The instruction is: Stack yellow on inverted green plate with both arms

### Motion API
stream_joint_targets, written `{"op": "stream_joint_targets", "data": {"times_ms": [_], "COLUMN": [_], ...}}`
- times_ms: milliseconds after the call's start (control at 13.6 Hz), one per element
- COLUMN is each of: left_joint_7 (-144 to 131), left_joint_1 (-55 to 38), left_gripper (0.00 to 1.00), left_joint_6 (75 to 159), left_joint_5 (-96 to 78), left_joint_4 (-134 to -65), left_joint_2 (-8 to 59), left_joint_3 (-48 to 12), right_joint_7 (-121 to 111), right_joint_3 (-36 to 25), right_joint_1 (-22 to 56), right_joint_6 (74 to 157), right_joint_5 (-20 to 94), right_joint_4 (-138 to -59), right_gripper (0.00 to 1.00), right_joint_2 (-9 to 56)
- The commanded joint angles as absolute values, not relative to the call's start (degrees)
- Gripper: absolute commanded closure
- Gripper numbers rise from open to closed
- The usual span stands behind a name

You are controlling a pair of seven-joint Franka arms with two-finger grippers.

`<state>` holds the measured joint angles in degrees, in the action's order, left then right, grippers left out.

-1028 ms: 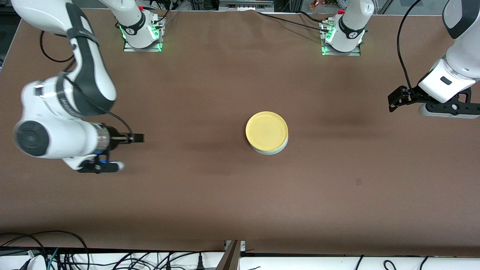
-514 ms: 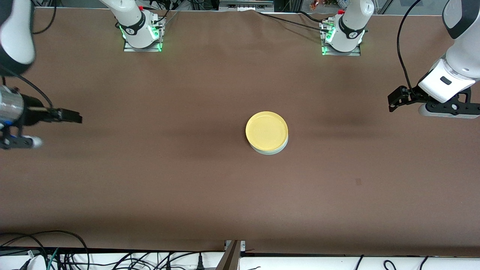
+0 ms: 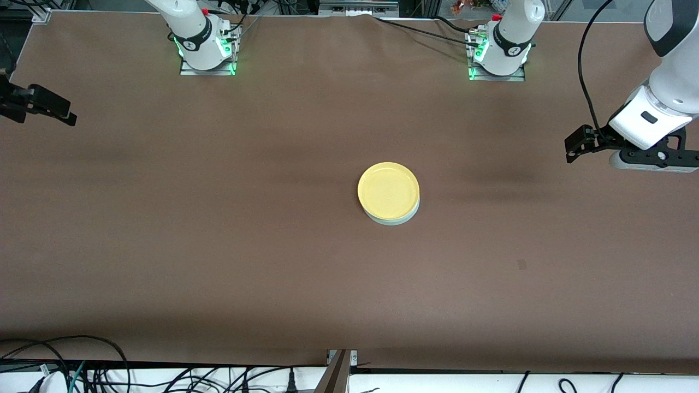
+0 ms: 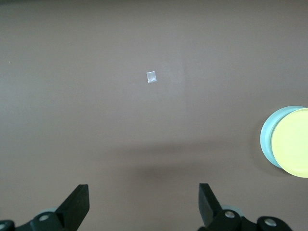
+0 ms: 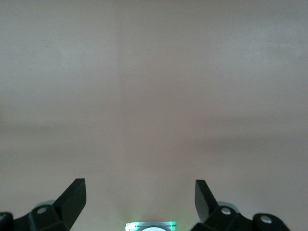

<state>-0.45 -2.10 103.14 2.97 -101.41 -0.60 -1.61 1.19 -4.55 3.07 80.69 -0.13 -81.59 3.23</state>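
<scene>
The yellow plate (image 3: 388,190) sits right side up on the pale green plate (image 3: 394,219), whose rim shows under its near edge, at the table's middle. Both show at the edge of the left wrist view, yellow plate (image 4: 292,142) on green plate (image 4: 267,139). My left gripper (image 3: 578,146) is open and empty above the left arm's end of the table; its fingers stand wide apart in the left wrist view (image 4: 143,204). My right gripper (image 3: 52,109) is open and empty above the right arm's end; the right wrist view (image 5: 140,197) shows bare table and part of an arm base between its fingers.
The two arm bases (image 3: 205,46) (image 3: 499,52) with green lights stand along the table's edge farthest from the front camera. A small pale square mark (image 4: 151,77) lies on the brown table. Cables hang below the near edge (image 3: 82,371).
My right arm has swung up and away toward its end of the table, most of it leaving the front view. The left arm and the stacked plates have not moved.
</scene>
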Motion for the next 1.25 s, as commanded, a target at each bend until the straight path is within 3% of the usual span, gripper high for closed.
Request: {"op": "stream_joint_targets", "data": {"times_ms": [0, 1174], "left_joint_7": [1.1, 1.1], "left_joint_1": [-2.0, -2.0], "left_gripper": [0.00, 0.00], "left_joint_6": [102.3, 102.3], "left_joint_5": [1.8, 1.8], "left_joint_4": [-101.3, -101.3], "left_joint_2": [-1.4, -1.4], "left_joint_3": [-1.6, -1.6], "right_joint_7": [-0.3, -0.4], "right_joint_3": [-3.8, -4.1], "right_joint_1": [2.4, 2.3], "right_joint_6": [80.3, 79.5], "right_joint_5": [-0.7, -1.6], "right_joint_4": [-83.2, -82.0], "right_gripper": [0.00, 0.00], "right_joint_2": [3.0, 4.0]}}
